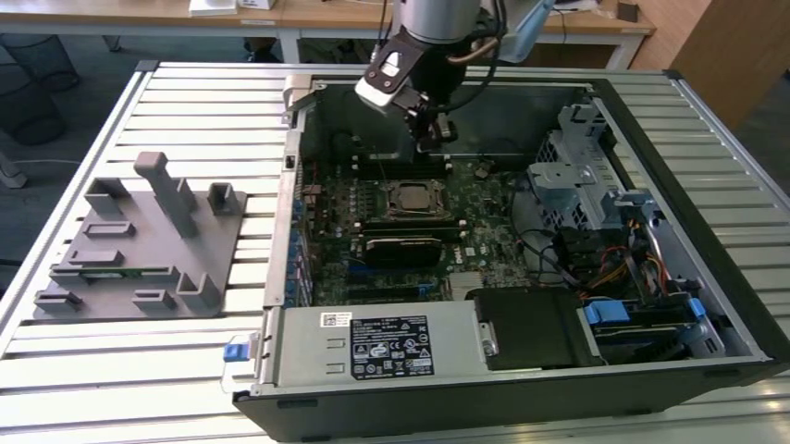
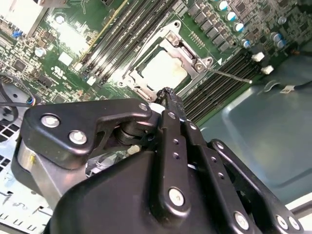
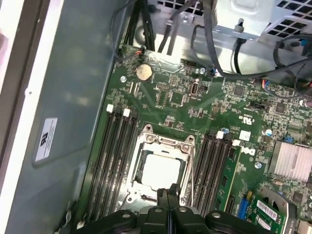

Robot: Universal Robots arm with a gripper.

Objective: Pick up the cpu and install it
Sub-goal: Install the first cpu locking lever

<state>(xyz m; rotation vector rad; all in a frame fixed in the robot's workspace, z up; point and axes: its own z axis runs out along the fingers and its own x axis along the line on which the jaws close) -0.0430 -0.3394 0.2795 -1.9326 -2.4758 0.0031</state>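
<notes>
A: Where is the cpu (image 3: 160, 170) being seen?

B: It is being shown lying flat inside the socket frame (image 3: 165, 141) on the motherboard (image 3: 195, 107). Its pale metal top is facing up, and banks of memory slots (image 3: 117, 156) are being seen on both sides of it.

A: And how is the gripper (image 3: 168, 191) being held?

B: Its two black fingers (image 3: 162, 201) are being pressed together at the tips, and nothing is being gripped between them. In the first wrist view the tips are being seen right at the edge of the cpu. The chip is not being touched.

A: What is being shown in the exterior view?

B: The gripper is being held inside the open computer case (image 1: 494, 407), above the board and near the socket frame. The case is being borne by a slatted table (image 1: 185, 92), and a grey plastic fixture (image 1: 136, 240) is being seen on that table, beside the case, at the exterior view's left
</notes>
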